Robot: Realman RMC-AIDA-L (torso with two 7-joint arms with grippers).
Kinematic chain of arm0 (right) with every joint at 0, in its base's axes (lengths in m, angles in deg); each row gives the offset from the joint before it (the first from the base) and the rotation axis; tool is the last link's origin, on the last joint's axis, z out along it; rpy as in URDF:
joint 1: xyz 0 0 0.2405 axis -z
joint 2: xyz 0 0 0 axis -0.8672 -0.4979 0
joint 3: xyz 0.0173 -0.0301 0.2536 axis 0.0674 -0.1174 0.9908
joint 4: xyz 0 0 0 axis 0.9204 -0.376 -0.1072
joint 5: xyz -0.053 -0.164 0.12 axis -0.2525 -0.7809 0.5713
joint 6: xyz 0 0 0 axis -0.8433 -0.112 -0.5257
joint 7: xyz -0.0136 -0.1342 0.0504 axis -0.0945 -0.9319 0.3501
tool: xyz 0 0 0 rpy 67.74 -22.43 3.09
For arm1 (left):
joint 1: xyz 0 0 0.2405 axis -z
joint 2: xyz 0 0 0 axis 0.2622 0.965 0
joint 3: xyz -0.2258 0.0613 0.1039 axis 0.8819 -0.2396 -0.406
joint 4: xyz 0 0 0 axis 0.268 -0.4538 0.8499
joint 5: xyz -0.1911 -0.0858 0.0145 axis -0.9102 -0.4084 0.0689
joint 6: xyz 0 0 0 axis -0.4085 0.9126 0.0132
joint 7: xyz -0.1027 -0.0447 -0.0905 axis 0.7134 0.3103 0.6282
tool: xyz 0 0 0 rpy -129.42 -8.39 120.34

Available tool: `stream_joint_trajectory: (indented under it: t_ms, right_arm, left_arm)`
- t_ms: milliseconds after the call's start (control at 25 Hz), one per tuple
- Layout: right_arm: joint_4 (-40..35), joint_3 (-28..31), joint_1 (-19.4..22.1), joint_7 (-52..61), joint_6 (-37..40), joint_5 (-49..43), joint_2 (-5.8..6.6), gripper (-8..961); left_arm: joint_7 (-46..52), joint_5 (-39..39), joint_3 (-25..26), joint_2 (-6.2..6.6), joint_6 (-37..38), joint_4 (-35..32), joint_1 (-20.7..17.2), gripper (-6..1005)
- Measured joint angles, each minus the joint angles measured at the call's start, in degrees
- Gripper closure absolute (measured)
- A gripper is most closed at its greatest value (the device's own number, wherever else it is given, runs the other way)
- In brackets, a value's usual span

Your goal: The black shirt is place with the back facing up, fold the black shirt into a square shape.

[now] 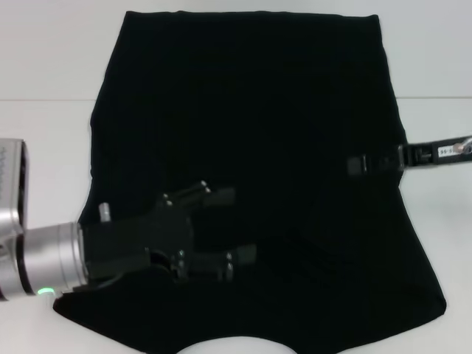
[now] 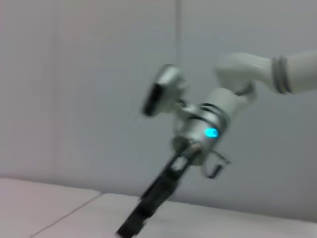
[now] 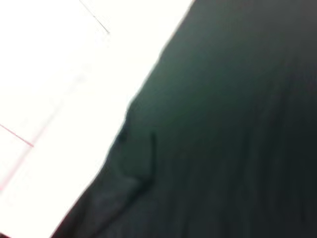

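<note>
The black shirt [image 1: 265, 103] lies spread flat on the white table [image 1: 44, 66], plain side up, with the curved neckline at the near edge. My left gripper [image 1: 234, 225] hovers over the shirt's near left part, its fingers spread open and empty. My right gripper [image 1: 358, 164] reaches in low from the right, over the shirt's right edge. It also shows in the left wrist view [image 2: 131, 225], pointing down at the table. The right wrist view shows the shirt's edge [image 3: 237, 124] with a small fold against the table [image 3: 49, 74].
White table shows around the shirt on the left, right and far side. A seam line crosses the table [image 1: 51, 99]. A plain grey wall [image 2: 74, 89] stands behind the right arm.
</note>
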Motion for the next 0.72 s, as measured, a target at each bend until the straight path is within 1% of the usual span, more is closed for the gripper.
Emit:
stream_joint_trajectory:
  t_ms: [40, 80, 160, 240, 280, 360, 440, 480, 520, 600, 640, 720]
  right_arm:
    - [0.21, 0.1, 0.95, -3.58, 0.14, 4.31, 0.11, 636]
    - [0.21, 0.1, 0.95, -3.58, 0.14, 4.31, 0.11, 586]
    - [0.96, 0.11, 1.89, -8.74, -0.13, 8.84, -0.42, 487]
    - [2.54, 0.11, 2.81, -15.88, -0.49, 13.93, -1.81, 387]
    - [3.2, 0.12, 3.09, -18.96, -0.75, 15.74, -2.35, 366]
    - [4.98, 0.16, 3.55, -26.21, -2.42, 19.53, -4.02, 324]
    - [6.19, 0.11, 3.67, -31.04, -4.65, 21.62, -5.46, 282]
    - [6.76, -0.04, 3.59, -32.83, -5.98, 22.07, -5.98, 262]
    - [7.33, -0.25, 3.39, -34.03, -7.16, 22.31, -6.37, 241]
    - [9.01, -0.68, 2.51, -35.2, -8.7, 22.24, -6.48, 199]
    - [9.93, -0.9, 2.06, -35.58, -9.29, 22.12, -6.43, 178]
    - [10.92, -1.3, 1.5, -36.04, -10.59, 22.0, -6.35, 124]
  left_arm:
    - [1.37, 0.0, 1.03, 0.14, -0.18, -0.04, -0.01, 51]
    - [2.64, -0.02, 2.31, 0.33, -0.3, -0.05, -0.06, 50]
    - [6.06, -0.02, 5.23, 0.97, -0.43, -0.14, -0.31, 50]
    - [12.05, 0.42, 8.83, 2.03, -0.52, -0.74, -0.81, 50]
    - [15.97, 0.83, 10.44, 2.7, -0.83, -1.44, -1.18, 50]
    - [24.29, 2.0, 12.29, 3.68, -1.71, -3.61, -2.03, 51]
    - [32.58, 4.45, 13.07, 4.49, -2.4, -7.61, -3.34, 51]
    - [35.63, 5.81, 13.37, 4.81, -2.42, -9.93, -4.11, 51]
    - [37.95, 7.49, 13.78, 4.86, -2.4, -12.3, -4.86, 51]
    - [41.36, 10.82, 14.83, 4.84, -2.37, -16.34, -5.87, 51]
    - [43.59, 13.82, 15.9, 4.74, -2.33, -19.18, -6.52, 51]
    - [46.74, 18.56, 17.63, 4.68, -1.81, -22.75, -7.14, 51]
